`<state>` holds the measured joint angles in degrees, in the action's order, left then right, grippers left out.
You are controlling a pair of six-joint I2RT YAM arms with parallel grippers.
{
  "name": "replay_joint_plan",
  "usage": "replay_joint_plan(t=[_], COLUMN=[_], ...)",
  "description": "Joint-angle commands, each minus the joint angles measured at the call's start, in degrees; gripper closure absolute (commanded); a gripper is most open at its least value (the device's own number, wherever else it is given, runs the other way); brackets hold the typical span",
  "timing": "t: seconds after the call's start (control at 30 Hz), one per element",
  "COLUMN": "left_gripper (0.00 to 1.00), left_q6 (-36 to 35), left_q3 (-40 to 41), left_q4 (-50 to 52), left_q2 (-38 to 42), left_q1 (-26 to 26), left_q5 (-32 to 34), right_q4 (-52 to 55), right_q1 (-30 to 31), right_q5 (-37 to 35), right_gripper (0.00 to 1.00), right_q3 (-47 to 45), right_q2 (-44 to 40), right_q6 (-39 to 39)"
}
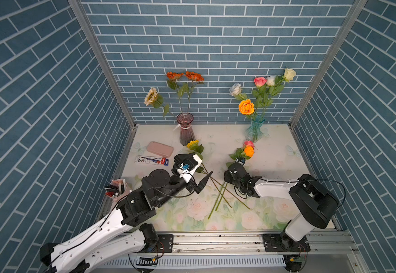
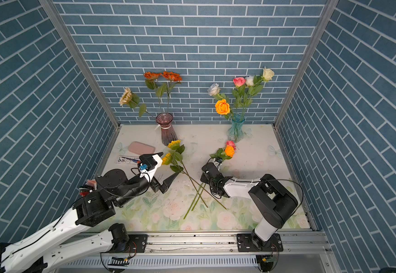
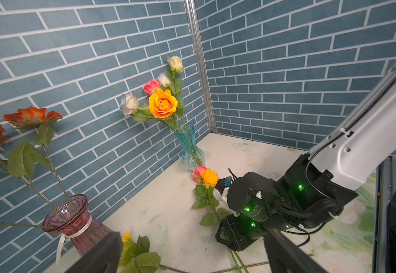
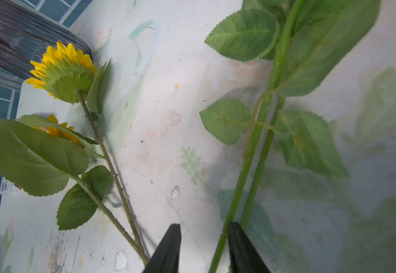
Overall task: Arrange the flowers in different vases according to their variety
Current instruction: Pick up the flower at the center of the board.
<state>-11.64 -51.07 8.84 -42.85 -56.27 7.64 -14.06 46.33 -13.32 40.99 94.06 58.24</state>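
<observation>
The plum vase (image 1: pixel 187 132) holds two orange sunflower heads (image 1: pixel 184 76) and a cream one (image 1: pixel 151 95). Several roses (image 1: pixel 246 106) stand in the aqua vase (image 1: pixel 255 130). On the cloth lie two yellow sunflowers (image 2: pixel 174 144) and an orange and a pink rose (image 1: pixel 249 151); their stems (image 1: pixel 218 191) cross. My left gripper (image 3: pixel 192 236) hangs wide open above the sunflower stems, holding nothing. My right gripper (image 4: pixel 203 228) is low over the rose stems. Its jaws are apart, and one green stem (image 4: pixel 246 165) runs between them, close to one finger.
A pink case (image 1: pixel 159 149) and a printed card (image 1: pixel 153 161) lie at the left of the cloth. A cup of pens (image 1: pixel 118 189) stands by the left edge. Blue brick walls close in three sides; a metal rail (image 1: pixel 216 238) runs along the front.
</observation>
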Motion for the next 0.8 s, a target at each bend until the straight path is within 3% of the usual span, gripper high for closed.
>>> replay_joint_plan(t=[0.0,0.57,0.73,0.77], left_gripper=[0.0,0.0,0.0,0.0], left_q6=[-0.73,-1.54,-1.67,-1.63], left_q3=[-0.61,-0.17,-0.17,-0.2], left_q4=[0.63,1.12,1.11,1.12], left_q2=[1.14,1.02,1.14,1.18], left_q1=[0.33,0.25,0.3,0.29], left_q5=[-0.23,-0.16,0.0,0.01], right_q4=[0.69,-0.57,-0.82,-0.77], right_q1=[-0.1,-0.1,-0.07,-0.09], right_q5=[-0.89,0.46,0.7,0.62], right_gripper=[0.63,0.68,0.98,1.0], right_q3=[1.94,2.85,2.94,2.89], right_q2=[1.51,5.32,5.31,5.05], right_q6=[-0.32,-0.11,0.11,0.06])
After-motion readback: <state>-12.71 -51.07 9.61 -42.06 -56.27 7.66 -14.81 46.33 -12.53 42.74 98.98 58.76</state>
